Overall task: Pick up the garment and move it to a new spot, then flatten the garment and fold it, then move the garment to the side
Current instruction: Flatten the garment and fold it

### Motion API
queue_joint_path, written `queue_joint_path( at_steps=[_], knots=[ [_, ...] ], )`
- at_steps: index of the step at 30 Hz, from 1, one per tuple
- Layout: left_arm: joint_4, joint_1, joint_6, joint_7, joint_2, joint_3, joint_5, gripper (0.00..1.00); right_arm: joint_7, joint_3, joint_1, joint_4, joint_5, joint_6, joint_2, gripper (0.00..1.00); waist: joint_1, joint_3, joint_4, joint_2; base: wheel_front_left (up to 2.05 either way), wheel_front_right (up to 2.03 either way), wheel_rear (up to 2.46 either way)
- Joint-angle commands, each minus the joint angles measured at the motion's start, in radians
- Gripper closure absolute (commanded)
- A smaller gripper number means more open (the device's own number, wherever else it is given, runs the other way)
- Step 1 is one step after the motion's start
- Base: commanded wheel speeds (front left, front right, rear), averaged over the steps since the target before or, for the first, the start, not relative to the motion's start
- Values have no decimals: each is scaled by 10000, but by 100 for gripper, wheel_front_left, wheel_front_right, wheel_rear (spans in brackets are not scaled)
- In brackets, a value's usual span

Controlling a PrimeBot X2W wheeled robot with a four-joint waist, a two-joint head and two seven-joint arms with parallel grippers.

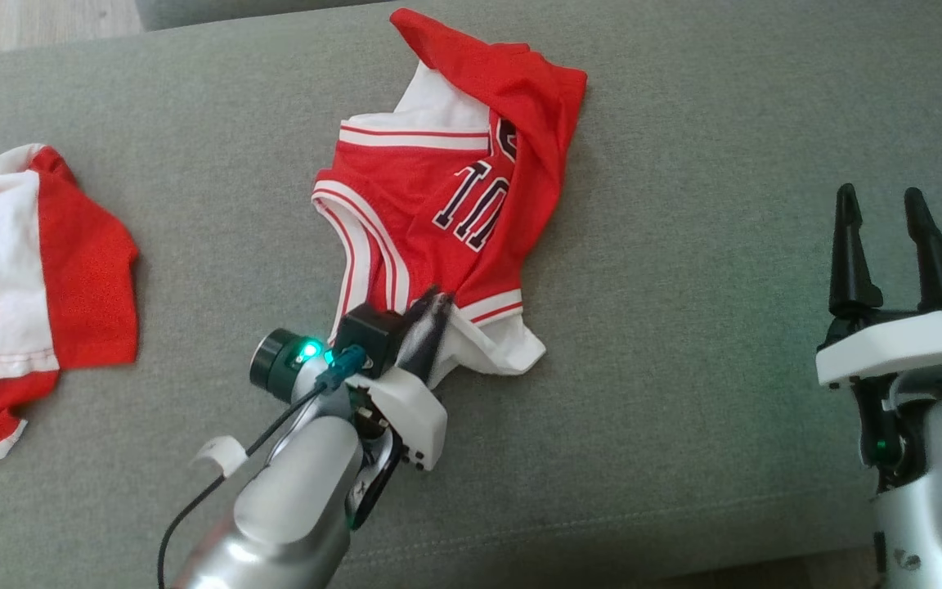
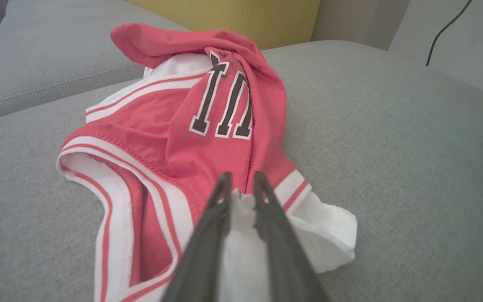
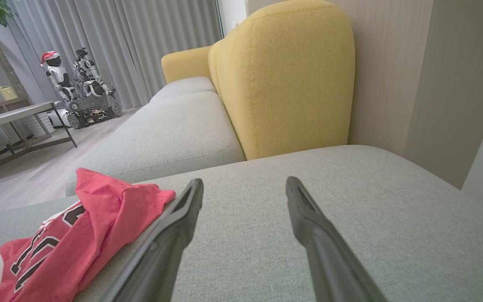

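Grey sofa seat (image 1: 684, 327): red jersey (image 1: 438, 204), second red garment (image 1: 38, 270).

The garment (image 1: 438, 204) is a red sleeveless jersey with white-and-red striped trim, a white lining and dark, white-edged numerals "10". It lies crumpled around the middle of the grey sofa cushion (image 1: 684, 327), with one red end folded over toward the far edge. The left hand (image 1: 437, 301) pinches the white corner nearest the cushion's front edge.

Left claw (image 1: 436, 301) low and forward, pinched on the garment (image 1: 422, 188); right claw (image 1: 880, 196) nearly level, spread wide.
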Motion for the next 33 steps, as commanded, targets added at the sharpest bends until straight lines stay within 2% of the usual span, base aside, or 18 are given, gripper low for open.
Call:
queue_joint_path(
  at_steps=[1, 6, 11, 17, 25, 33],
  knots=[
    [-281, -486, 9, -59, 72, 328, -22, 100, -39, 168, -261, -368, -52, 73, 45, 0, 0, 8, 13, -1, 0, 0, 0],
    [-715, -554, 166, -59, 61, 538, -66, 100, 22, 162, -325, -344, -72, 73, 31, 0, 0, 78, 230, -1, 0, 0, 0],
    [-1943, -367, 559, -59, 58, 1287, -75, 100, 399, 466, -722, -199, 58, 73, -213, 0, 0, 195, 655, -1, 0, 0, 0],
    [-3075, 109, 435, -59, 59, 1591, 105, 100, 1476, 917, -2081, 600, 715, 73, -882, 0, 0, 423, 1503, -1, 0, 0, 0],
    [-4317, 269, 246, -59, 50, 1039, -3, 100, 2885, 1526, -4960, 2717, 1950, 73, -1799, 0, 0, 1439, 2712, -1, 0, 0, 0],
    [-5230, -205, 648, -59, 48, -28, -628, 100, 3783, 1818, -7364, 5168, 2615, 73, -2341, 0, 0, 2594, 3655, -1, 0, 0, 0]
  ],
)
